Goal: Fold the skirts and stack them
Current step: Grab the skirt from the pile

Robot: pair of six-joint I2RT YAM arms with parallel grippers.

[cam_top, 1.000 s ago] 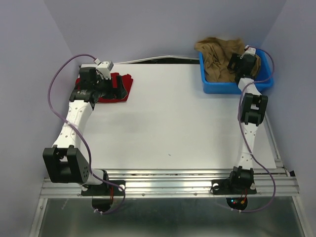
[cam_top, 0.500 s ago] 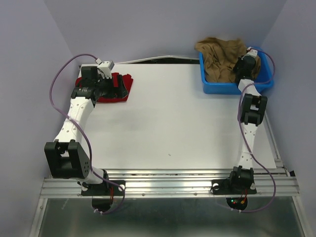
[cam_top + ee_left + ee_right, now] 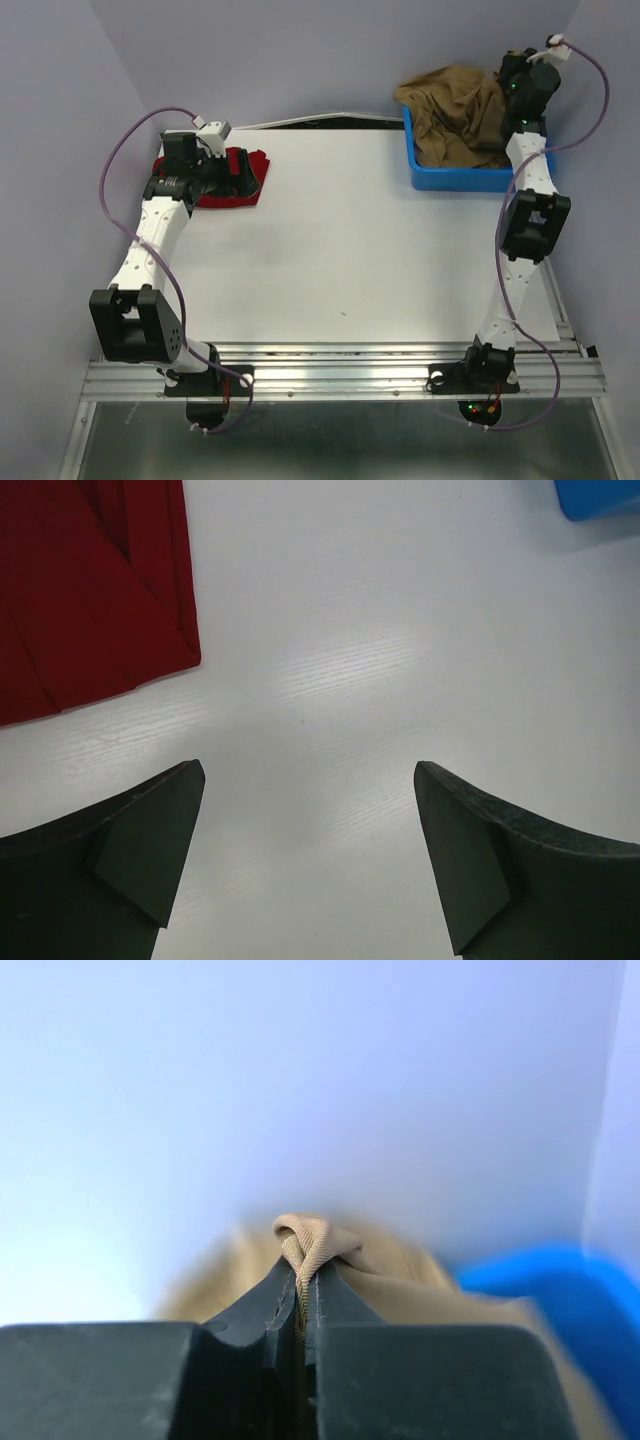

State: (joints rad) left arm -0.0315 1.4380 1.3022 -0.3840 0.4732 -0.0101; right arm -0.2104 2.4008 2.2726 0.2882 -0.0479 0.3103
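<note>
- Right gripper (image 3: pixel 302 1282) is clamped on a fold of the tan skirt (image 3: pixel 455 115), raised over the bin (image 3: pixel 470 181) at the table's (image 3: pixel 350 250) far right corner.
- Left gripper (image 3: pixel 308 860) is spread wide, empty, beside the red skirt (image 3: pixel 90 590), far left corner.
- Cloth is judged soft, light, limp; a hem edge is best pinched.

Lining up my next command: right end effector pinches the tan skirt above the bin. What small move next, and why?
Probably lift straight up: the right end effector is shut on a fold of the tan skirt, whose bulk lies in the blue bin and must clear its rim.
</note>
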